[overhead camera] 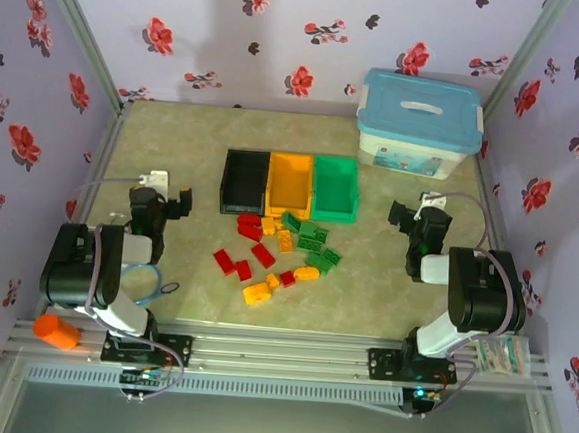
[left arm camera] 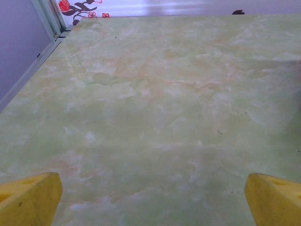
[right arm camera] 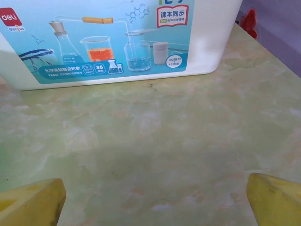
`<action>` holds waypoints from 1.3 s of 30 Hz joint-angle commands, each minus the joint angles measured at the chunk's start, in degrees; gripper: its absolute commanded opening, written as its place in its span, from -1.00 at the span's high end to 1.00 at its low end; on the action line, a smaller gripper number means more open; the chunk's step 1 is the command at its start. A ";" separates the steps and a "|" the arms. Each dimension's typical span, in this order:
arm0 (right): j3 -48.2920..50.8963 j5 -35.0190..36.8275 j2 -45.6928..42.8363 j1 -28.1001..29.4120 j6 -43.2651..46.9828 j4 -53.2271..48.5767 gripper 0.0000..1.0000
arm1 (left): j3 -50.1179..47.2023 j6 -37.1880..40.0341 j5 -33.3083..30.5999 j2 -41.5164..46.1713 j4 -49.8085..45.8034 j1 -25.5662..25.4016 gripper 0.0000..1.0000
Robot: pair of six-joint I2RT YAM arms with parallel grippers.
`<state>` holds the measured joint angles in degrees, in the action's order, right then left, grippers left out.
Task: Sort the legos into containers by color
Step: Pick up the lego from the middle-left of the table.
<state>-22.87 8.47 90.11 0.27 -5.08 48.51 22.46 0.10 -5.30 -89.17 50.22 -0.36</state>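
- Hovering wide open and empty, the left gripper (overhead camera: pixel 167 202) sits off to the left of the pile. Its yellow fingertips (left arm camera: pixel 28 200) are spread over bare table (left arm camera: pixel 155 103) with nothing between them.
- Mirror image on the other side: the right gripper (overhead camera: pixel 419 225) is spread to full width, holding nothing, and faces the large white box (right arm camera: pixel 117 47).
- The legos (overhead camera: pixel 282 251) lie in a loose heap mid-table, just in front of the containers. The black bin (overhead camera: pixel 244 185), yellow-orange bin (overhead camera: pixel 290 186) and green bin (overhead camera: pixel 336 190) stand side by side, walls touching.
- First worry: the bricks crowd each other, reds against yellows against greens. Wide jaws coming down could trap two colours at once, or shove neighbours away.
- Second worry: a small brick pinched near its edge may twist and pop free. With the bins pressed together, a sloppy drop could land next door.
- Third worry: one heap, two arms. Reaching in together, they could clash over the middle.
- No red bin here, so I'd judge the reds belong in the black one. A wrong guess spoils the sort.
- Hard to make out: the exact brick count, and which bricks rest on others.
- The black bin's floor is too dark to read.
- The white box is cut off at the top in the right wrist view.
- Down by the left base an orange cylinder (overhead camera: pixel 57 332) rests on the rail.
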 commanded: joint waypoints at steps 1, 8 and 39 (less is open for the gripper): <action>0.09 -0.90 -0.81 0.17 0.11 0.96 -0.98 | 0.47 -0.25 0.42 0.69 -0.12 0.35 -0.99; 0.07 -0.88 -0.84 0.17 0.06 0.97 -0.98 | 0.44 -0.22 0.45 0.72 -0.12 0.35 -1.00; 0.01 -0.89 -0.81 0.15 0.06 0.90 -0.98 | 1.14 -0.43 -0.98 1.47 -2.46 0.27 -1.00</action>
<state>-22.87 8.05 90.11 0.27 -5.08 48.51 22.48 0.10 -5.34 -89.12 49.80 -0.36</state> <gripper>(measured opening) 0.992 0.997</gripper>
